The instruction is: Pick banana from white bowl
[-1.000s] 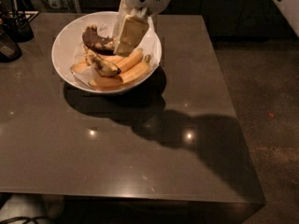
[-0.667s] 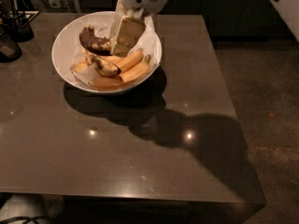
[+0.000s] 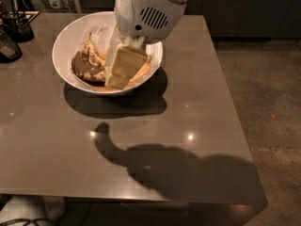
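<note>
At the far left edge of the table (image 3: 202, 102) I see a dark holder (image 3: 18, 25) with thin things standing in it, and a second dark object (image 3: 7, 48) just nearer to me, cut off by the frame.

To their right the white bowl (image 3: 63, 41) sits on the far left part of the tabletop, upright, casting a dark shadow on its near side. The banana (image 3: 84, 66) lies inside it, in the left half, its big dark brown end low against the left wall. A yellow, brown-speckled length runs up from there toward the far rim. I cannot say whether that strip belongs to the same fruit or to another one.

Just right of the dark end, the gripper (image 3: 123, 68) is above the bowl, a cream block tilted with its tip toward the near left. It is shut above the fruit, but I cannot tell whether it has hold of anything. The white vented wrist housing (image 3: 146, 8) above it covers the bowl's far right rim.

Pale orange pieces (image 3: 143, 72) show at the gripper's right side, against the right wall of the bowl.

The arm's shadow (image 3: 178, 171) spreads over the near middle of the table. Right of the table is speckled floor (image 3: 268, 79) with a small orange speck (image 3: 273, 116).
</note>
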